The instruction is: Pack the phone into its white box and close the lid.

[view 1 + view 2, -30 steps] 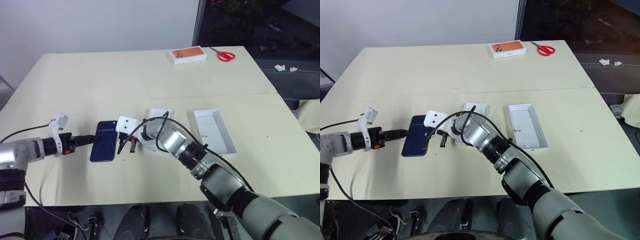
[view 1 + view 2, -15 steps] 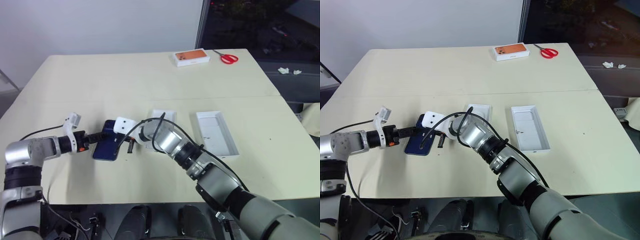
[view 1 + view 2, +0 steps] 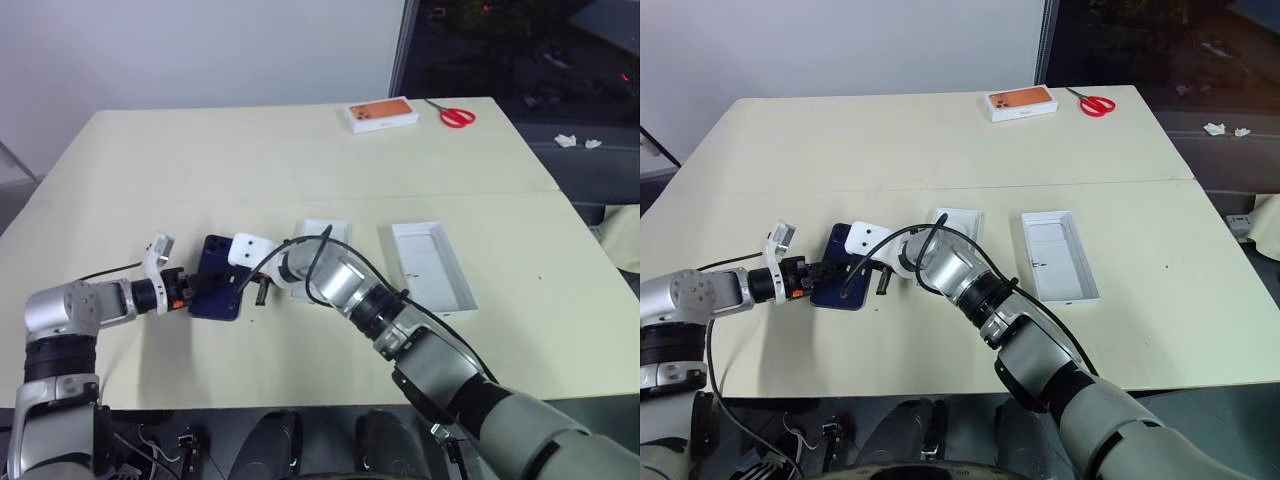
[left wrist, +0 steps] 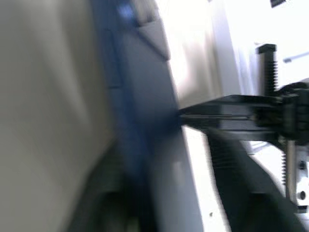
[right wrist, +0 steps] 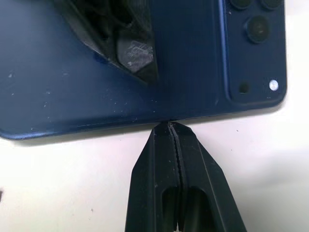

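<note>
phone within reach of our two grippers
the phone (image 3: 215, 289), slim, stiff and glossy-slick, lies on the counter (image 3: 300, 160) at 9 o'clock of the white box (image 3: 433, 266); left gripper (image 3: 826, 272) part-open over its back, right gripper (image 5: 170, 126) pressed together against its side. we'd hold the long edges.

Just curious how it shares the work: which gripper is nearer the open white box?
Right. The right gripper sits at the phone's edge on the white box's side. The left gripper is at the phone's far side, farther from the box.
</note>
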You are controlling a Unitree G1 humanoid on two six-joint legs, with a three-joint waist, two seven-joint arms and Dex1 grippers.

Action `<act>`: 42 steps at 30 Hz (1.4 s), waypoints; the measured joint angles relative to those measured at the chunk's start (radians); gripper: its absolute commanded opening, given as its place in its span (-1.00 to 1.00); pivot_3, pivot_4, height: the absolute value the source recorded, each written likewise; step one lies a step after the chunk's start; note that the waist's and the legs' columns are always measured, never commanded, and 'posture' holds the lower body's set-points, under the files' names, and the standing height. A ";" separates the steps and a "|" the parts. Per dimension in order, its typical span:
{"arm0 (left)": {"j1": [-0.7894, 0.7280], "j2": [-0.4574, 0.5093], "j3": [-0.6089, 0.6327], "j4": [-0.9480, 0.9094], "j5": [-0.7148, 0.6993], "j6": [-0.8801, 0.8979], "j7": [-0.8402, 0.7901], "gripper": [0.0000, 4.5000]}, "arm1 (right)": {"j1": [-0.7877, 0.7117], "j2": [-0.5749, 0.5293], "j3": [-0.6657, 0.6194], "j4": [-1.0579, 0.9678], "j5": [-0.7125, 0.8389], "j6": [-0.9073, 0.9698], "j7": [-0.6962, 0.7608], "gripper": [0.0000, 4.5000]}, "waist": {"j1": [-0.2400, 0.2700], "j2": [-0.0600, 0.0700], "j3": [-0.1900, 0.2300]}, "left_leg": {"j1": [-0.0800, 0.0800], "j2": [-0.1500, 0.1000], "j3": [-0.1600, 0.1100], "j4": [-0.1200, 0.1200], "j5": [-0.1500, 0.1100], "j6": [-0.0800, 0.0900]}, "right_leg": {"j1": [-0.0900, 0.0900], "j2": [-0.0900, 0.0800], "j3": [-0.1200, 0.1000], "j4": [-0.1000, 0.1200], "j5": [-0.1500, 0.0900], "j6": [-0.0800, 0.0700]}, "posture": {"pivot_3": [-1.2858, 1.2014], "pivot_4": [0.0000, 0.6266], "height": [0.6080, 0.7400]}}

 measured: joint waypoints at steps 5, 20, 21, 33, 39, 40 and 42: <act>0.012 0.004 0.008 -0.008 -0.031 0.028 -0.023 -0.76 | 0.000 -0.005 -0.002 0.000 -0.008 -0.007 -0.001 -1.00 | -0.004 -0.001 -0.001 | 0.000 0.001 0.000 -0.001 0.000 0.000 | 0.000 0.000 0.000 0.000 0.000 0.000 | 0.03 -0.52 1.00; 0.033 -0.024 0.088 0.020 -0.096 0.104 0.010 -0.99 | 0.034 -0.034 -0.079 -0.077 0.032 -0.005 0.012 -1.00 | -0.004 -0.002 -0.001 | 0.000 0.001 0.000 -0.001 0.000 0.000 | 0.000 0.000 0.001 -0.002 0.000 0.000 | 0.03 -0.52 1.00; 0.035 -0.027 0.100 0.027 -0.101 0.108 0.018 -0.99 | 0.043 -0.042 -0.094 -0.113 0.050 0.004 0.025 -1.00 | -0.004 -0.002 -0.001 | 0.000 0.001 0.000 -0.001 0.000 0.000 | 0.000 0.000 0.001 -0.002 0.000 0.000 | 0.03 -0.52 1.00; 0.051 -0.071 0.230 0.031 -0.171 0.172 0.119 -0.99 | 0.140 -0.236 -0.226 -0.447 0.221 0.135 0.149 -1.00 | -0.004 -0.003 0.000 | -0.001 0.002 0.000 -0.002 0.000 0.000 | -0.001 0.000 0.001 -0.003 0.000 0.000 | 0.03 -0.52 1.00; 0.055 -0.091 0.289 0.030 -0.198 0.199 0.159 -1.00 | 0.251 -0.357 -0.233 -0.608 0.274 0.186 0.206 -0.89 | -0.004 -0.004 0.001 | -0.002 0.003 0.001 -0.003 0.000 0.000 | -0.002 0.000 0.001 -0.004 0.000 0.000 | 0.03 -0.52 1.00; 0.054 -0.095 0.296 0.031 -0.202 0.203 0.166 -1.00 | 0.264 -0.368 -0.233 -0.631 0.287 0.202 0.214 -0.77 | -0.003 -0.004 0.001 | -0.003 0.003 0.001 -0.003 0.000 0.000 | -0.003 0.000 0.001 -0.004 0.000 0.000 | 0.03 -0.52 1.00; 0.050 -0.103 0.314 0.035 -0.209 0.209 0.181 -1.00 | 0.285 -0.392 -0.233 -0.685 0.332 0.262 0.238 -0.43 | -0.002 -0.004 0.001 | -0.003 0.003 0.001 -0.002 0.000 0.000 | -0.003 0.000 0.001 -0.004 0.000 0.000 | 0.03 -0.52 1.00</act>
